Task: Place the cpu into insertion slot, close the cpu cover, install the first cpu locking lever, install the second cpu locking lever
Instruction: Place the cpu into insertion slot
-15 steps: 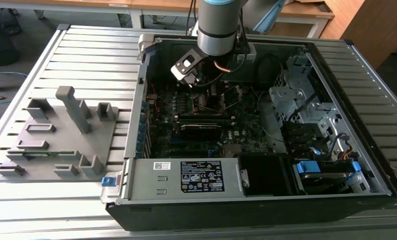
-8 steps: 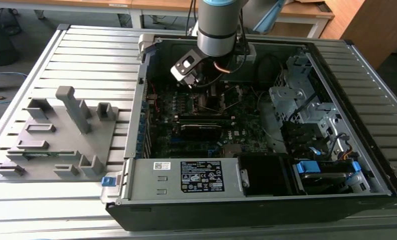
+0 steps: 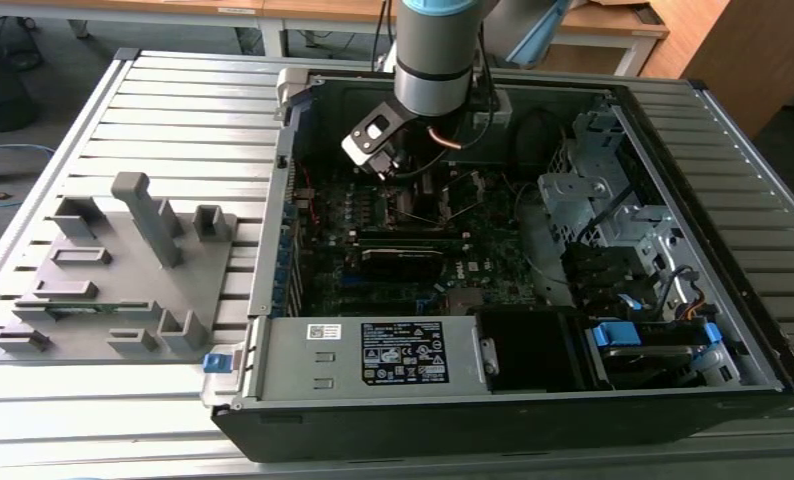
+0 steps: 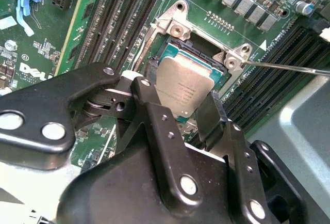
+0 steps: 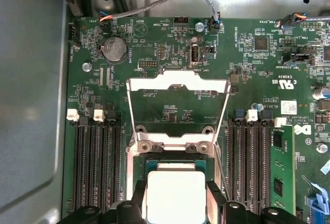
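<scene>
Case: an open computer case [image 3: 504, 425] is seen in the exterior view, laid on a slatted table [image 3: 170, 110], with a grey rack [image 3: 117, 270] on the exterior view's left.
Arm: the arm [image 3: 435, 60] is reached down into the far half of the case.
Board: a green board [image 5: 170, 43] is shown in both wrist views.
Cover: the cover [image 5: 178, 81] is swung open, away from the socket, in the first wrist view.
Socket: the socket [image 4: 193, 50] is largely covered by the chip.
Chip: the chip [image 4: 183, 87] is held over the socket; whether it is seated cannot be told, as its near edge is hidden.
Gripper: the gripper [image 4: 181, 97] is pinched on the chip's two sides.
Rod: a thin metal rod [image 4: 289, 68] is seen beside the socket in the second wrist view.
</scene>
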You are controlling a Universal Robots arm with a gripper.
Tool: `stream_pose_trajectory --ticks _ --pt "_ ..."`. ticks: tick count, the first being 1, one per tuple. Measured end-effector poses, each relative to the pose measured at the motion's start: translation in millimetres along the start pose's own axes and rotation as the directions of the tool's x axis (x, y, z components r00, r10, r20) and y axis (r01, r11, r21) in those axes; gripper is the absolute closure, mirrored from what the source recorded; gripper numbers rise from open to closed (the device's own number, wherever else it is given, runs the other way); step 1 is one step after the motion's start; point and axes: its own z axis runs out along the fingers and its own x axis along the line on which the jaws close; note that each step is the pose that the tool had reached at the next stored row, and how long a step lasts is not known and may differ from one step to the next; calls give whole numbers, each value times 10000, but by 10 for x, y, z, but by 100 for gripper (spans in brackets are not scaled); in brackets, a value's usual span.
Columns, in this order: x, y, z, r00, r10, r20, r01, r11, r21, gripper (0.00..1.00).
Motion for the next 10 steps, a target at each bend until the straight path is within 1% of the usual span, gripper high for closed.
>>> stream_pose_trajectory --ticks 7,10 --pt "10 -3 20 10000 -54 -9 54 10000 2 46" --pt "13 -8 38 10000 -55 -12 55 10000 0 46"
